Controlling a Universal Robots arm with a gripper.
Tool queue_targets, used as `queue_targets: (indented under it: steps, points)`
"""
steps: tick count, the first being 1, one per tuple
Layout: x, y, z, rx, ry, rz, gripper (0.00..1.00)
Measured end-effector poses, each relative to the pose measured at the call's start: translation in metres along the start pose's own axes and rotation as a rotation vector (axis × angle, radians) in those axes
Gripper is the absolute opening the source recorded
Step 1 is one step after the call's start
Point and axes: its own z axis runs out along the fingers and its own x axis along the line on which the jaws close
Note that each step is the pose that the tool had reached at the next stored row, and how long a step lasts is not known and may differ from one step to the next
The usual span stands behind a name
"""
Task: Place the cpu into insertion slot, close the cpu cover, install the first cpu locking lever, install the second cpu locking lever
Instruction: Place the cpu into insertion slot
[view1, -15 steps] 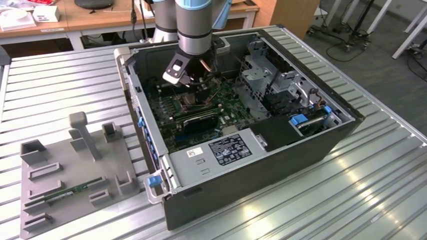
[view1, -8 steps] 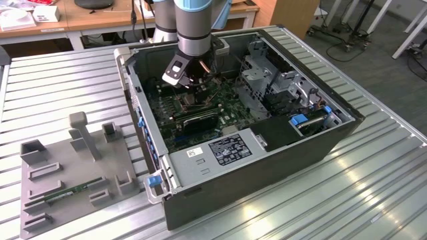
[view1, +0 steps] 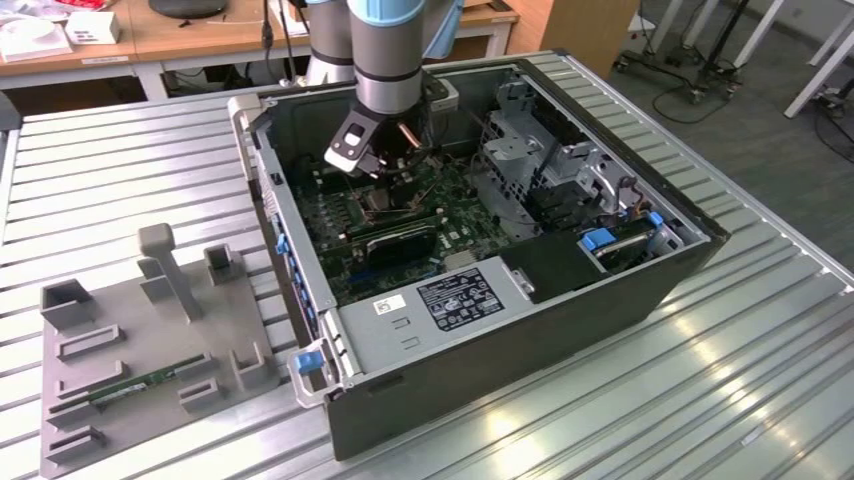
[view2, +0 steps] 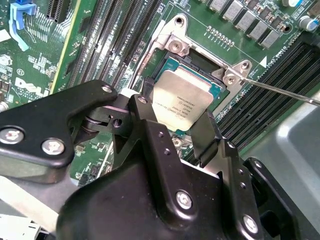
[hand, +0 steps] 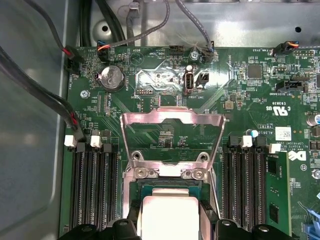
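The hand (view2: 178, 104) is holding the cpu (hand: 170, 216) at the insertion slot (view2: 200, 62).
Its fingers are gripping two opposite edges of the cpu, just over the slot; the cpu cover (hand: 172, 118) is standing open.

Exterior view high, both wrist views near cpu (view2: 182, 102) (hand: 170, 217)

Pale silver-tan square metal cpu (view2: 182, 100) is showing faint dark print and teal-green edging. Matte black metal claw (view2: 175, 121) is carrying silver screw heads. Flat green motherboard (hand: 125, 102) is showing fine pale traces. Thin silver-grey metal cpu cover (hand: 172, 118) is glinting pinkish. Ribbed silver-grey metal tabletop (view1: 747, 380) is looking striped.
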Motion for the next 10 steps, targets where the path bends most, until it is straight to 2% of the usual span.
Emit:
queue_targets:
  steps: [10]
  points:
    - [0.0002, -0.0007, 0.0007, 0.0000, 0.0008, 0.000, 0.54]
